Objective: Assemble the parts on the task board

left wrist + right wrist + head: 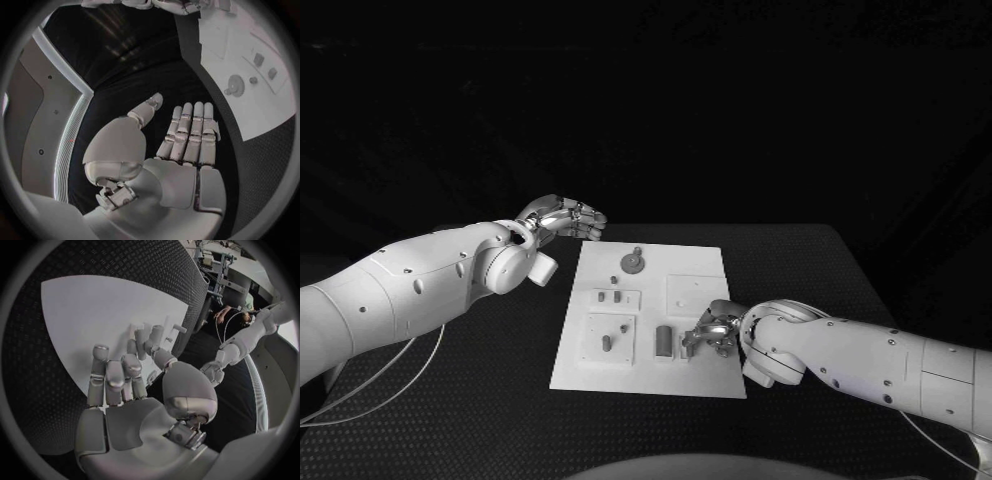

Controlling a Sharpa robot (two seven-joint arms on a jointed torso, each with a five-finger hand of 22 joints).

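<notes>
1. Progress looked partial: the white task board (651,318) lay in the middle of the black table (819,270), with several grey parts on it and no sign that the work was finished.
2. At the far end of the board a round part with a stem (633,262) lay flat, apparently seated; in the left wrist view it showed as a disc (235,85) beside small square pieces (259,59).
3. Two small pegs (606,295) sat in the middle-left panel, and a slim part (607,344) stood on the near-left panel with a small piece beside it; whether any of these was fully home I could not tell.
4. A grey block (664,341) stood near the board's near edge, just left of the right hand (710,331).
5. That hand hung over the near-right part of the board with its fingers curled down around upright grey pieces (152,337); the right wrist view put the fingertips (133,365) close against them, but a firm hold could not be confirmed.
6. Off the board's far-left corner, the left hand (181,137) hovered with fingers straight and side by side, thumb apart, holding nothing.
7. By my judgement, the near-right cluster remained to be seated, and the blank square panel (691,293) right of centre perhaps awaited a part.
</notes>
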